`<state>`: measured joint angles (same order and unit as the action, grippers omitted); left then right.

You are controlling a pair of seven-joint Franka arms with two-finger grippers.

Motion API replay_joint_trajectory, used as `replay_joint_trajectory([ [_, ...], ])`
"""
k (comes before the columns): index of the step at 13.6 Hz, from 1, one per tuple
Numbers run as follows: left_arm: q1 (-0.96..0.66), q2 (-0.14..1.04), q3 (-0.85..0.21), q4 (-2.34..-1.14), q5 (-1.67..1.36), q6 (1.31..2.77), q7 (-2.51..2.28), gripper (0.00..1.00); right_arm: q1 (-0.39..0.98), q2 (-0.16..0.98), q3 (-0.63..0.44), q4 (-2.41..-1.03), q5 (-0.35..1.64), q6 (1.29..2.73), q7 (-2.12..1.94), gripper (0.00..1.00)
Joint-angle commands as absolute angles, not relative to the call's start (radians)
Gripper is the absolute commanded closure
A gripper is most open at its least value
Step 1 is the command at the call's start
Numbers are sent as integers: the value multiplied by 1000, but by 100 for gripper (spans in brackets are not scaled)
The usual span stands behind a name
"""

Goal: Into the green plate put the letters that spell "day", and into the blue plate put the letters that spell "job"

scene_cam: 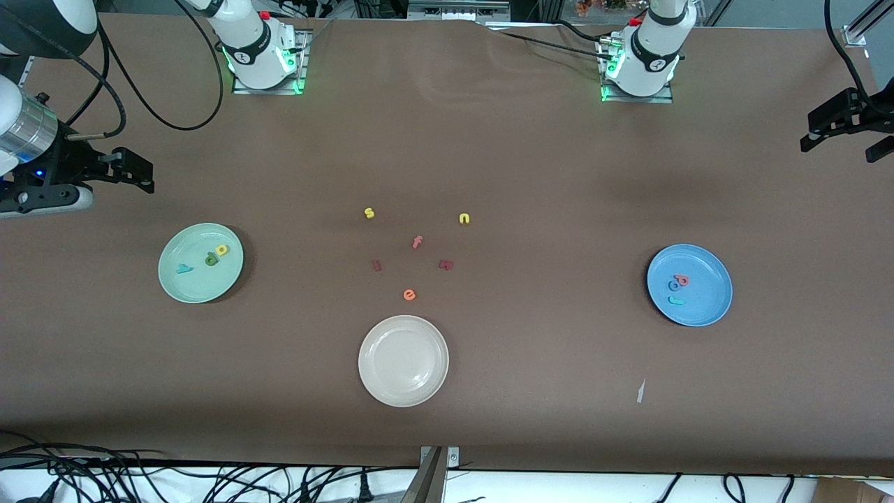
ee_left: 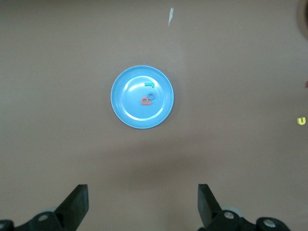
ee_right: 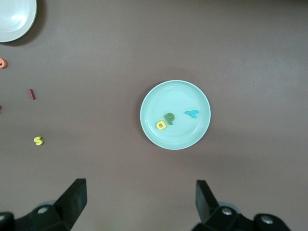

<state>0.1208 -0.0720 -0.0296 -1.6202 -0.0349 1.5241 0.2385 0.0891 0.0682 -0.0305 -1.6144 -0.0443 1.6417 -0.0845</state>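
Both wide apart and empty: left end effector (ee_left: 143,207) above blue plate (scene_cam: 712,307), right end effector (ee_right: 141,204) above green plate (scene_cam: 174,279).

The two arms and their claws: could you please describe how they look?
Both arms are glossy white with black joint bands, on bases lit green. The right arm has a silver wrist section and looping black cables. The right claw and the left claw are matte black, each with two flat tapering fingers.

Three letters (scene_cam: 204,259) lie in one plate (scene_cam: 174,279) toward the right arm's end, three more letters (scene_cam: 677,288) in another plate (scene_cam: 712,307) toward the left arm's end, both well apart from the middle plate (scene_cam: 403,360).
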Motion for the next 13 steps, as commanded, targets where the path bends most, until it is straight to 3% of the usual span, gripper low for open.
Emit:
replay_joint_trajectory([
  [1, 78, -43, -29, -1586, -11, 1491, 111, 0, 86, 80, -31, -1586, -34, 1618, -80, 0],
  [13, 44, 3, -28, -1537, -20, 1493, 15, 0, 84, 81, -32, -1586, -34, 1618, -80, 0],
])
